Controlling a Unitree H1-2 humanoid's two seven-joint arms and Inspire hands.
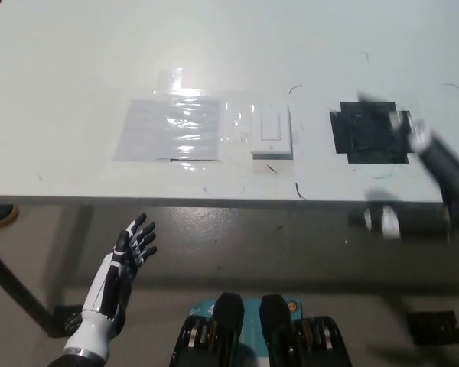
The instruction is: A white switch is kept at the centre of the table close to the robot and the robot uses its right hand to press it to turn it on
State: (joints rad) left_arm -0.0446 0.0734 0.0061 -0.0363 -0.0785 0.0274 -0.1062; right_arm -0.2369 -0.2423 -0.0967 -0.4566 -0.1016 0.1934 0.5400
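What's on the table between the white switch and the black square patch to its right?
Nothing stands there: the head view shows bare table between the white switch and the black square patch, apart from a few faint pen-like marks.

Right hand (413, 195) motion-blurred at the right edge, fingers indistinct
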